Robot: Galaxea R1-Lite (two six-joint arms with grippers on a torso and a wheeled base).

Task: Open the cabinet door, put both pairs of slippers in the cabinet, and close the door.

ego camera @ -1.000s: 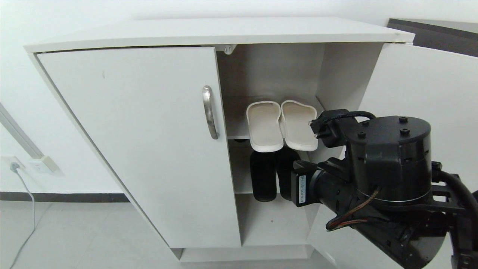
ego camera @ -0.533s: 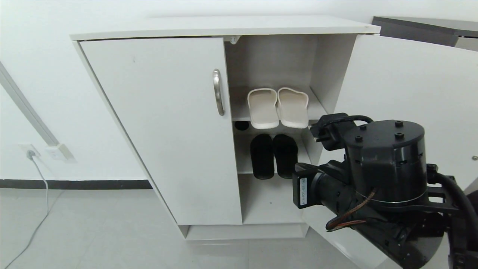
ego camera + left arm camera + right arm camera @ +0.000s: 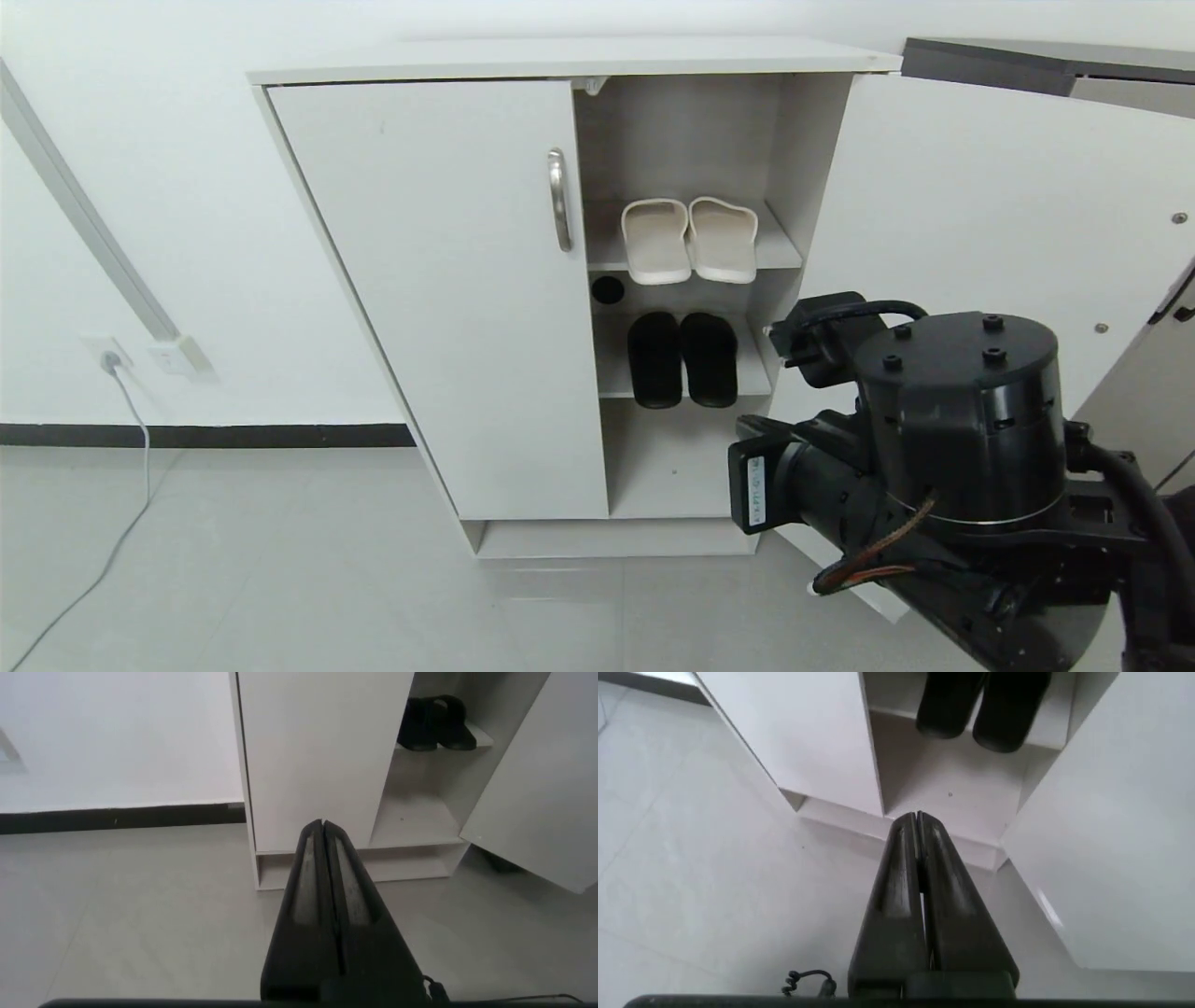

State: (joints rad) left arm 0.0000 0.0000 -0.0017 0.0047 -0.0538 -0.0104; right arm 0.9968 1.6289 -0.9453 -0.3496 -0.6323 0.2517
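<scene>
The white cabinet (image 3: pixel 448 299) stands against the wall with its right door (image 3: pixel 990 224) swung wide open and its left door shut. A pair of white slippers (image 3: pixel 689 240) lies on the upper shelf. Below it, a pair of black slippers (image 3: pixel 681 359) rests on the middle shelf, also visible as black slippers (image 3: pixel 436 723) and black slippers (image 3: pixel 982 700) in the wrist views. My right arm is in front of the open door. My right gripper (image 3: pixel 918 821) is shut and empty above the floor near the cabinet's base. My left gripper (image 3: pixel 322 829) is shut and empty, farther back over the floor.
The cabinet's left door carries a metal handle (image 3: pixel 559 200). A wall socket with a grey cable (image 3: pixel 112 359) sits at the left. Grey tiled floor (image 3: pixel 280 579) spreads in front of the cabinet. A dark-topped unit (image 3: pixel 1046 65) stands behind the open door.
The whole head view has shifted: the cabinet looks smaller and farther, so the camera has backed away. Both pairs of slippers stay on their shelves and the right door stays open.
</scene>
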